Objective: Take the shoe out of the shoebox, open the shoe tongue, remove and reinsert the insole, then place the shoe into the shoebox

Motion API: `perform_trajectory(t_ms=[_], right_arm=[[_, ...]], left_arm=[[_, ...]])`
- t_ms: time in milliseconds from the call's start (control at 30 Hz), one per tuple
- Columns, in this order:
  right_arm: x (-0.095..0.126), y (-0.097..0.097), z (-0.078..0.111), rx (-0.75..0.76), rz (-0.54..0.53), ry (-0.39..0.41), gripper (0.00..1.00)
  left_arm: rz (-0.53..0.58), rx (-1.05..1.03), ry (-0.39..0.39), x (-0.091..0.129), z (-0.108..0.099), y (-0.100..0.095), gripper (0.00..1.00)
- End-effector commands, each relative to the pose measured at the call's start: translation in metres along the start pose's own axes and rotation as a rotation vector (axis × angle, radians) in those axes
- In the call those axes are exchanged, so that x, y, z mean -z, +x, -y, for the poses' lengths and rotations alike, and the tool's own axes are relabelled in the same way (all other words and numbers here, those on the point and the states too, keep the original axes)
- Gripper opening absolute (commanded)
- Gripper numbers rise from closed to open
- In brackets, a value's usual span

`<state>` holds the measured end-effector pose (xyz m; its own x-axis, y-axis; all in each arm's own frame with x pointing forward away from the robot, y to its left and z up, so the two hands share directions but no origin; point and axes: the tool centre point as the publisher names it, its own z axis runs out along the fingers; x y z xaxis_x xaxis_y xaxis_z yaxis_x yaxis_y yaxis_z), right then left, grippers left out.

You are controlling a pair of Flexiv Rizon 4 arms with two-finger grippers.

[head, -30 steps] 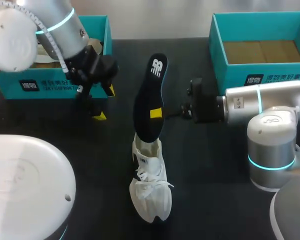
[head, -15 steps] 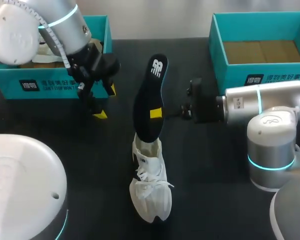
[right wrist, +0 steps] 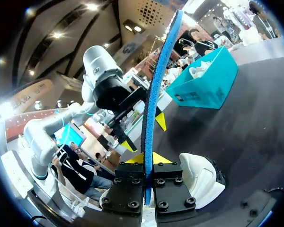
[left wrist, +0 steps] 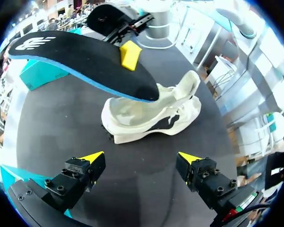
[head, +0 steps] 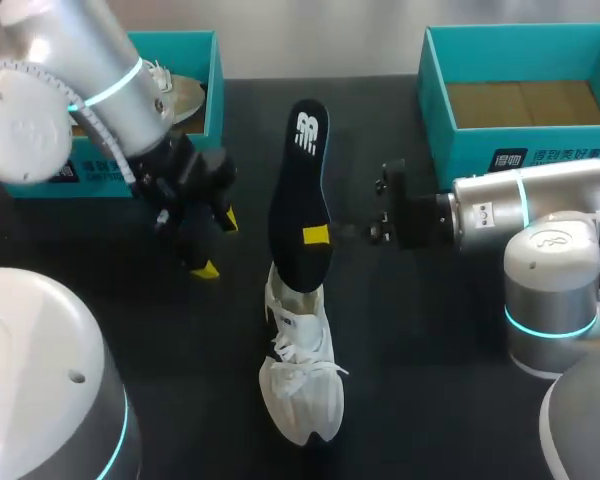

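Clamps the insole point(head: 298, 190) edge-on in the right claw point(head: 317, 236), lower end above the shoe point(head: 300, 375) on the desk point(head: 430, 400), seemingly angled for sliding. Hangs the left claw point(head: 217, 243) wide, empty, nearby for steadying.

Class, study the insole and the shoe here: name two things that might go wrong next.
1. The shoe sits unheld: the left gripper is open and apart from it, so it may slide or tip as the insole moves.
2. The right gripper pinches the insole only at mid-length, so it might bend or slip.
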<state>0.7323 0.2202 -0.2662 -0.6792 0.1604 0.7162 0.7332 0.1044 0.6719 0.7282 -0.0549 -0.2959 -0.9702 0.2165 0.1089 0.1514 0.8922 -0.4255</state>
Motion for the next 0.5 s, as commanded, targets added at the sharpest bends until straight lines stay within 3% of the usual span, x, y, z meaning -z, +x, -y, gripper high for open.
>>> perform_trajectory(t_ms=[33, 333, 500], right_arm=[[0.001, -0.004, -0.002, -0.001, -0.007, 0.006, 0.00], [0.001, -0.004, -0.002, -0.001, -0.007, 0.006, 0.00], [-0.003, -0.010, -0.002, 0.060, -0.003, 0.002, 0.00]], left_arm=[[0.031, -0.003, 0.008, -0.004, -0.002, 0.011, 1.00], [0.031, -0.003, 0.008, -0.004, -0.002, 0.011, 1.00], [0.023, 0.000, 0.061, -0.026, 0.004, 0.008, 1.00]])
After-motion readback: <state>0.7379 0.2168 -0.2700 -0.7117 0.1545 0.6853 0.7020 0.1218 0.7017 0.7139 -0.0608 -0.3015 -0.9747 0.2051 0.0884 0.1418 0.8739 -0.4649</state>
